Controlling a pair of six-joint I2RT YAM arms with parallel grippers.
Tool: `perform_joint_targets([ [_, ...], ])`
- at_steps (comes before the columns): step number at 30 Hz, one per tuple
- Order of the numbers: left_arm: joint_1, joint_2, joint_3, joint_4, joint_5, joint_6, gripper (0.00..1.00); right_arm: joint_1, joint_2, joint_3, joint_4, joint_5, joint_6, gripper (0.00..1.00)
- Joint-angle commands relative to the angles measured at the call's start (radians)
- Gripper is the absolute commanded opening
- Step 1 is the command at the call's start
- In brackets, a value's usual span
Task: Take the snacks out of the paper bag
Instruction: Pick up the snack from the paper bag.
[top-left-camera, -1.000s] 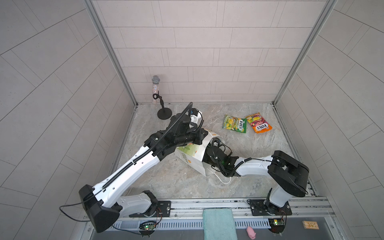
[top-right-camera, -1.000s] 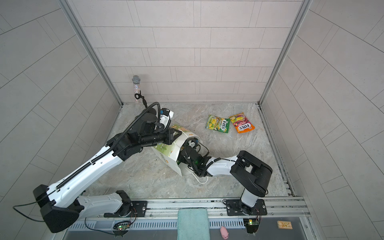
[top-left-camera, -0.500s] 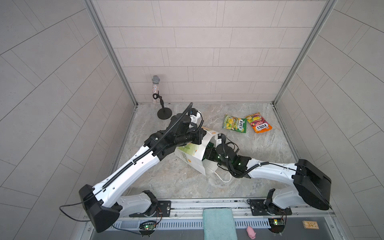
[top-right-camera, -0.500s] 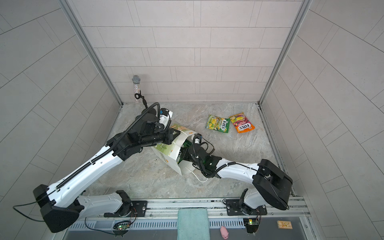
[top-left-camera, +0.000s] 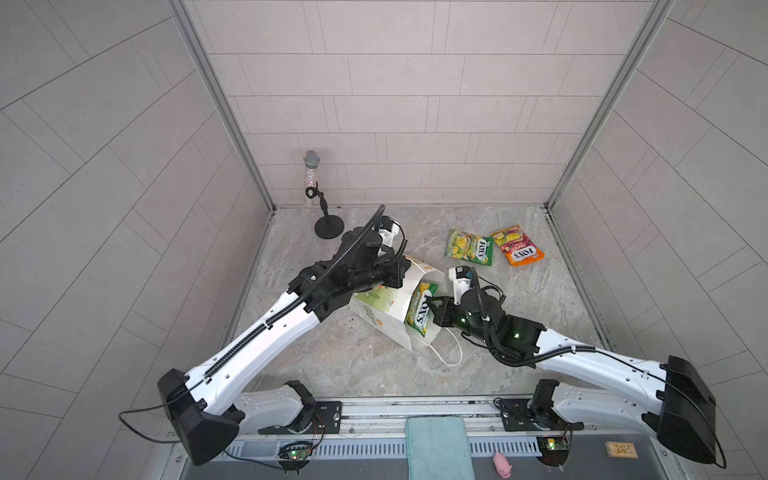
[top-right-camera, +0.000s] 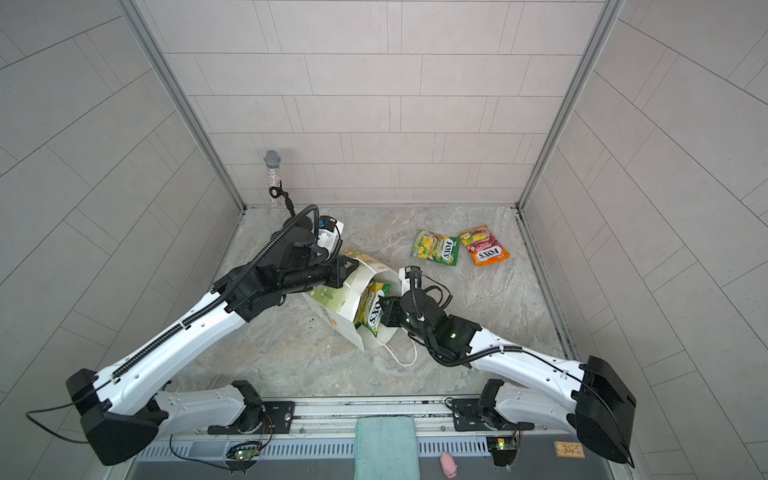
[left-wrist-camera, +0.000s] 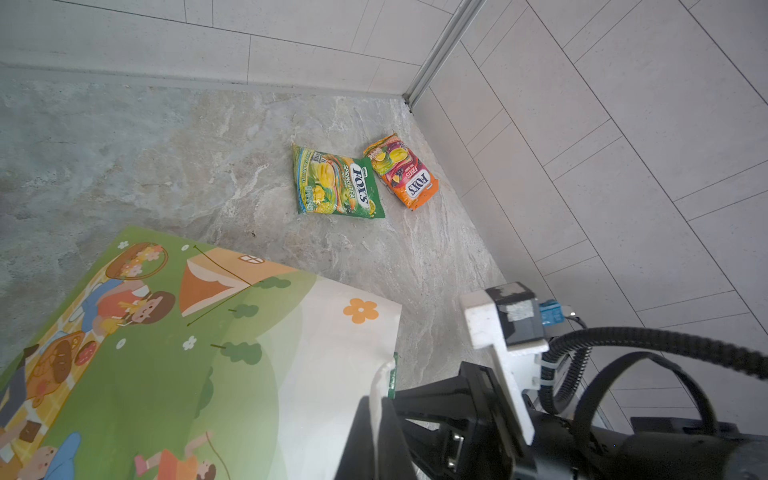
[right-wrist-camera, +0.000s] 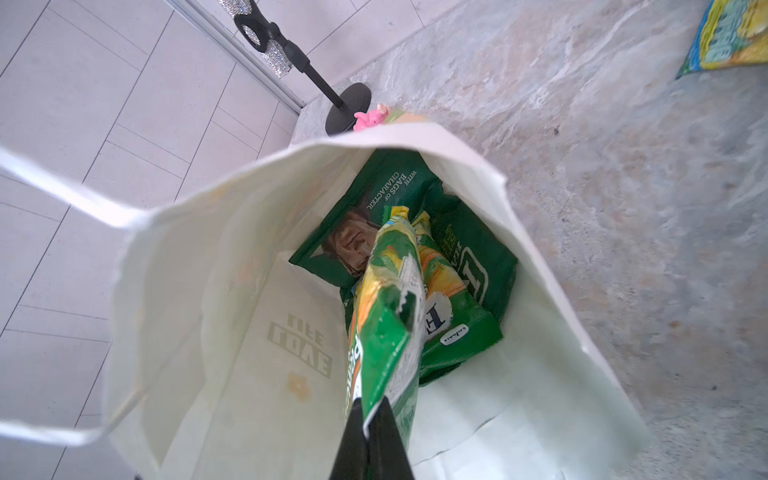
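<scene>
— Right wrist view: your right gripper (right-wrist-camera: 376, 409) is pinching a yellow-green FOX'S packet (right-wrist-camera: 386, 332) at the mouth of the paper bag (right-wrist-camera: 457, 145). The dark green crisp bag (right-wrist-camera: 390, 195) lies deeper inside.
— Both top views hide that crisp bag. Your left gripper (left-wrist-camera: 380, 399) is clamped on the bag's rim. Bare floor (top-left-camera: 540, 291) lies between the mouth and the right wall; a loose yellow-green packet (top-left-camera: 469, 247) and an orange-red packet (top-left-camera: 517, 251) lie near the back corner.

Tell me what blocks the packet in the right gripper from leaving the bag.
Nothing visible does. The right gripper is shut on the yellow-green packet at the mouth of the paper bag, whose rim the left gripper pinches.
</scene>
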Motion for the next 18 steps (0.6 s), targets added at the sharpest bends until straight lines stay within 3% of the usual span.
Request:
perform_joint_targets([
  [1,-0.004,-0.023,-0.015,0.009,-0.021,-0.006,0.0,-0.009,-0.077,0.05,-0.141,0.006,-0.1,0.0],
  [13,-0.004,-0.026,-0.015,0.004,-0.037,-0.006,0.0,-0.068,-0.274,0.203,-0.45,0.074,-0.243,0.0],
  [18,-0.004,-0.028,-0.015,0.003,-0.035,-0.006,0.0,-0.076,-0.338,0.273,-0.558,0.163,-0.284,0.0],
])
